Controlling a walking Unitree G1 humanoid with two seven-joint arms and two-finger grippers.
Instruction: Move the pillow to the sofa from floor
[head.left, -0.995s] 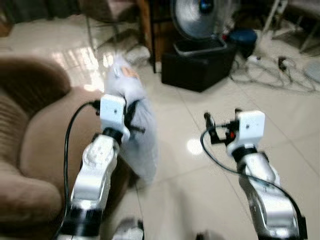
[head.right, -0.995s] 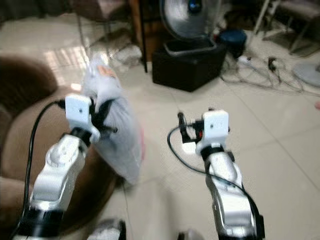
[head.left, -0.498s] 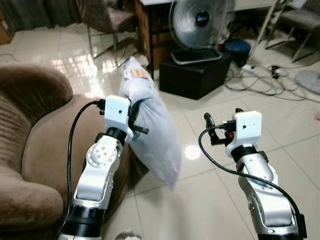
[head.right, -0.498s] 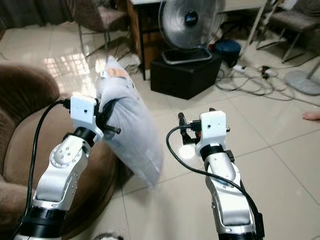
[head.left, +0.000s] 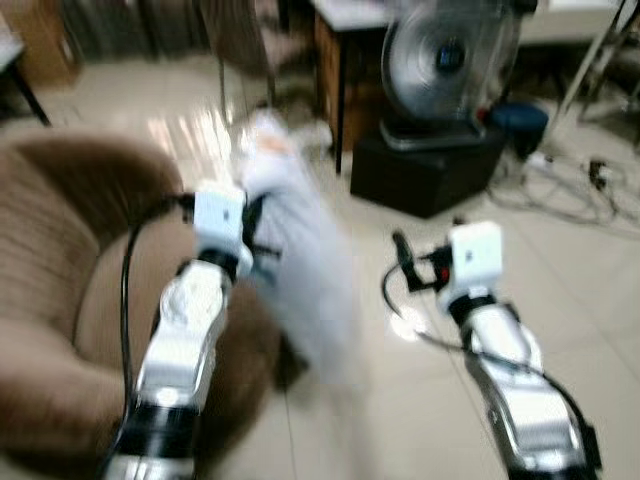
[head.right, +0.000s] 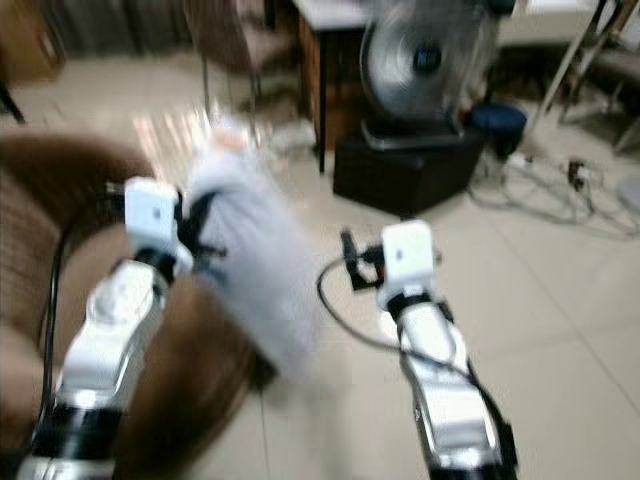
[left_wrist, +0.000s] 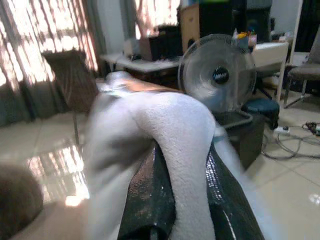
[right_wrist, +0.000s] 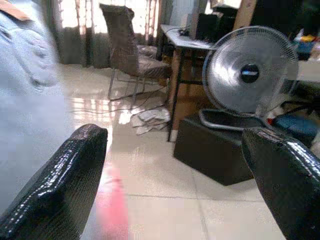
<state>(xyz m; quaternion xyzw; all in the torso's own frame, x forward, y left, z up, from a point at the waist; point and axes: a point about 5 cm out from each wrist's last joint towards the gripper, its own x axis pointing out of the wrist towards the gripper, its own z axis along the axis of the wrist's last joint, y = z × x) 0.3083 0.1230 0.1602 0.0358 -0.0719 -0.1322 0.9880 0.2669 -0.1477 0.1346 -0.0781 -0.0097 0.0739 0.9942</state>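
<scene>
Above floor by brown sofa (head.left: 70, 300), pillow (head.left: 310, 270) hangs pinched in left gripper (left_wrist: 172, 210), long axis slanting down twd robot, tag end up. Right gripper (right_wrist: 175, 175) spread wide, empty. Fan (head.left: 445, 70) on black box (head.left: 430, 170) beyond.

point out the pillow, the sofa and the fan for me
pillow (head.left: 305, 265), left eye view, on the middle of its pale blurred body.
sofa (head.left: 60, 270), left eye view, on the brown seat cushion.
fan (right_wrist: 247, 72), right wrist view, on the dark hub of its round grille.
</scene>
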